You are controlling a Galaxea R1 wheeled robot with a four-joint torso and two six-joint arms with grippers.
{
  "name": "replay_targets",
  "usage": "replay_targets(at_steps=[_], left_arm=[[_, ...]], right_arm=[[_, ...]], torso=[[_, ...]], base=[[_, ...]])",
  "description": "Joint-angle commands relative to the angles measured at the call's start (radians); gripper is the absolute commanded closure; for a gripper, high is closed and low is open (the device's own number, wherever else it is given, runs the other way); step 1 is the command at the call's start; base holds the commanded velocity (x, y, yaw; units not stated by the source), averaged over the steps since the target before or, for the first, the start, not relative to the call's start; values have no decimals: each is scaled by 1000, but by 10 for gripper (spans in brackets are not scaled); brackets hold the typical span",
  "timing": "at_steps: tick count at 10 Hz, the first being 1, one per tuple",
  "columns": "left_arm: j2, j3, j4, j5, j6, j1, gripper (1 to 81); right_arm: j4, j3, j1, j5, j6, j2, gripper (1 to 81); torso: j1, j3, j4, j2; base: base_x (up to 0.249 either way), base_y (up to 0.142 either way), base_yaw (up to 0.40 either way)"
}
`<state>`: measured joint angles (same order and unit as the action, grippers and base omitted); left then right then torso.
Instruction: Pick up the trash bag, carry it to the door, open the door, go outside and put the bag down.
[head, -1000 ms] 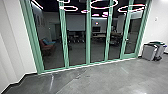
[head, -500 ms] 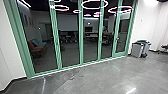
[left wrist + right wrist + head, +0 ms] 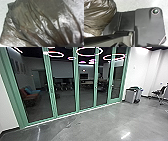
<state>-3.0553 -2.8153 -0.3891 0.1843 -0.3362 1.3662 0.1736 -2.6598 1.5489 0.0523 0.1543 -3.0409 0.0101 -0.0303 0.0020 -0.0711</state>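
The trash bag (image 3: 37, 22) is dark, shiny plastic and spreads across most of the left wrist view, its folds drawn together towards one end. In the right wrist view the same full, rounded bag (image 3: 99, 16) hangs beside the robot's base, narrowing at one end. How my grippers' fingers stand cannot be made out. A green-framed glass wall crosses the head view, and its door (image 3: 116, 82) at the right end has a small handle and appears closed.
Grey bins (image 3: 132, 95) stand by the white wall just right of the glass. Farther right is an office chair (image 3: 160, 93). Polished concrete floor (image 3: 100, 124) lies in front of the glass wall. Behind the glass are a red-and-blue seat (image 3: 30, 94) and tables.
The head camera has turned to the right: the glass wall and bins have shifted left in the picture, and the chair at the right has come more fully into sight.
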Motion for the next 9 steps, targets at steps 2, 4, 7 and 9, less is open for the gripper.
replay_targets(at_steps=[2, 4, 7, 9], left_arm=[[4, -3, -2, 61, -3, -78, 811], [6, -3, -2, 61, -4, -77, 811], [7, -3, 0, 61, -3, -78, 811], [7, -3, -2, 61, -3, -78, 811]], right_arm=[[1, 5, -55, -45, -2, -6, 10], [1, 3, -57, -45, -2, -6, 10], [1, 3, -57, -46, -2, -6, 10], [1, 3, -57, -45, -2, -6, 10]], torso=[[0, 0, 0, 0], [0, 0, 0, 0], [2, 0, 0, 1], [-2, 1, 0, -1]], base=[[0, 0, 0], [-63, 0, 0], [-104, 0, 0], [0, 0, 0]])
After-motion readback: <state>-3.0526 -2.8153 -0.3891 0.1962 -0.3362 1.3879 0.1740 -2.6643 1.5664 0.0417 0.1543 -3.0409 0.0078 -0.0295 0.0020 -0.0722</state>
